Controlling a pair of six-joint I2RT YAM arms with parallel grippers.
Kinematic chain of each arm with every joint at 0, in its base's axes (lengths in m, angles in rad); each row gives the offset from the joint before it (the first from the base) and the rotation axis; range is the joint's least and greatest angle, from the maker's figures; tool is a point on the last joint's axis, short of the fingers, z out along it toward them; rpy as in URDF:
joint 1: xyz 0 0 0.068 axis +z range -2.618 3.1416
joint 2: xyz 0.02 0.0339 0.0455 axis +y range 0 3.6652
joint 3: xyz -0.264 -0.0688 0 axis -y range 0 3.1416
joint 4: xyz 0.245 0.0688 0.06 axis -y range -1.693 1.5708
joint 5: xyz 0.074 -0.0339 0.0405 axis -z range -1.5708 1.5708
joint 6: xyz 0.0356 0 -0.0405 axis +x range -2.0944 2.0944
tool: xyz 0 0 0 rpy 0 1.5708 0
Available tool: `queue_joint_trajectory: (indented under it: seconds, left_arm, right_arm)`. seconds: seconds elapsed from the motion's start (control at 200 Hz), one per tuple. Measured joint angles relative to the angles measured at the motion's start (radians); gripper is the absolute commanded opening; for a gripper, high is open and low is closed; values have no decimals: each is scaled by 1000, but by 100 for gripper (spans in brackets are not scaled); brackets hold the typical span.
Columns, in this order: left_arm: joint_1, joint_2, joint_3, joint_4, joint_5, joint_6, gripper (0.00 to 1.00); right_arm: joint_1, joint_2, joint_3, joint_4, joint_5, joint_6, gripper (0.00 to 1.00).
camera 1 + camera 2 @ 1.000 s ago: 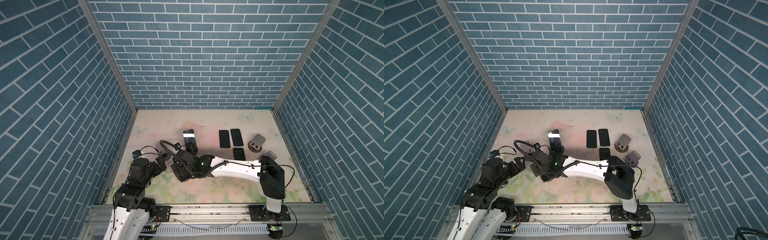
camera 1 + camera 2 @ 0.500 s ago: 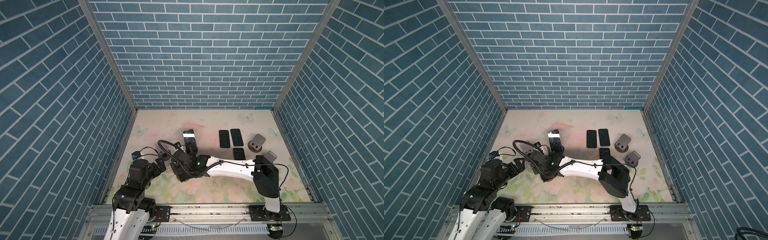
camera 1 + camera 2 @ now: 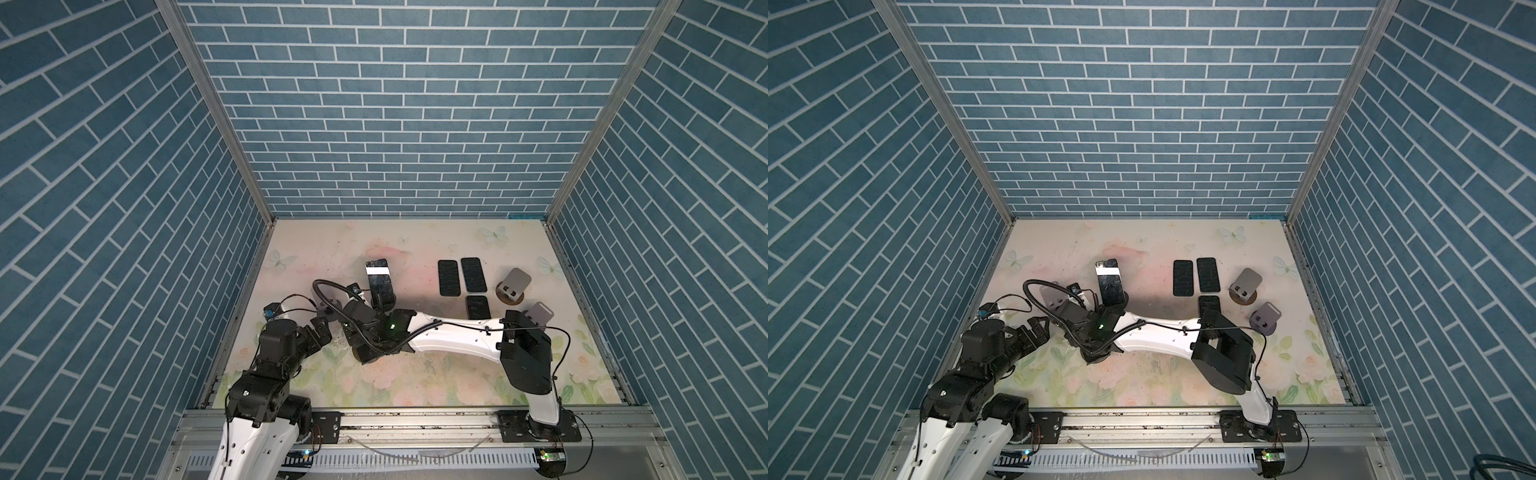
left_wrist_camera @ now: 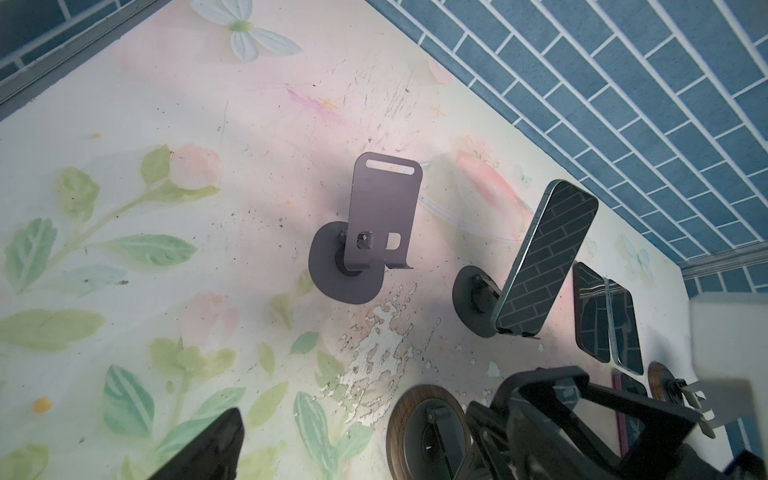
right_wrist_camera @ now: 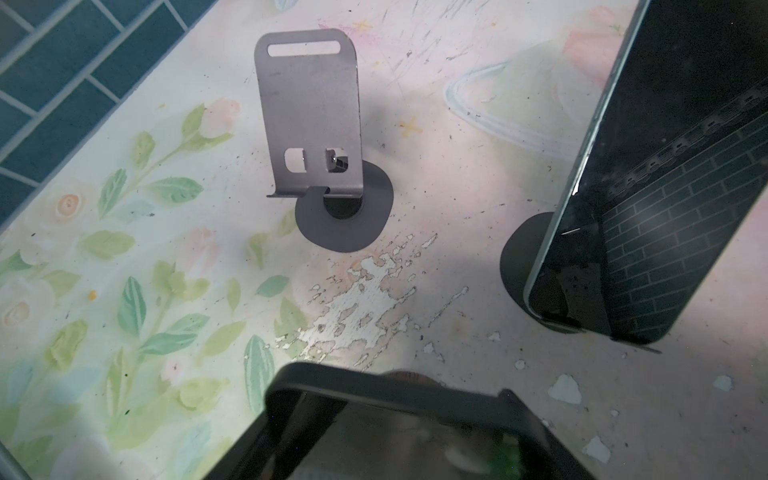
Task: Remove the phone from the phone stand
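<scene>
A phone (image 5: pixel 395 432) in a dark case leans on a stand with a wood-rimmed round base (image 4: pixel 428 432). My right gripper (image 5: pixel 386 415) has reached across to the left of the middle (image 3: pixel 368 338) and has this phone (image 4: pixel 540 399) between its jaws. The fingers are hidden behind the phone, so contact does not show. My left gripper (image 3: pixel 322 330) hovers open just left of it, holding nothing, with one dark finger (image 4: pixel 208 449) in view.
Just behind, a second phone (image 3: pixel 380 282) leans on a dark stand, and an empty grey stand (image 4: pixel 380 208) sits to its left. Three phones lie flat at right (image 3: pixel 461 276). Two more grey stands (image 3: pixel 513 284) (image 3: pixel 540 313) stand beyond them. Walls close three sides.
My right gripper's jaws have narrowed around the cased phone, and the right arm's elbow has shifted left. The left arm has barely moved.
</scene>
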Motion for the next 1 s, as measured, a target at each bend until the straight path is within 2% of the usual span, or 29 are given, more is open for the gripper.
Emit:
queue_joint_trajectory:
  seconds: [0.5, 0.79, 1.0]
  left_arm:
    - [0, 6, 0, 14, 31, 25, 100]
    - [0, 37, 3, 79, 154, 75, 100]
    - [0, 47, 17, 130, 239, 78, 100]
  right_arm:
    - [1, -47, 0, -19, 6, -47, 63]
    - [-20, -205, -5, -19, 16, -90, 62]
    - [-90, -314, -77, -19, 22, -89, 62]
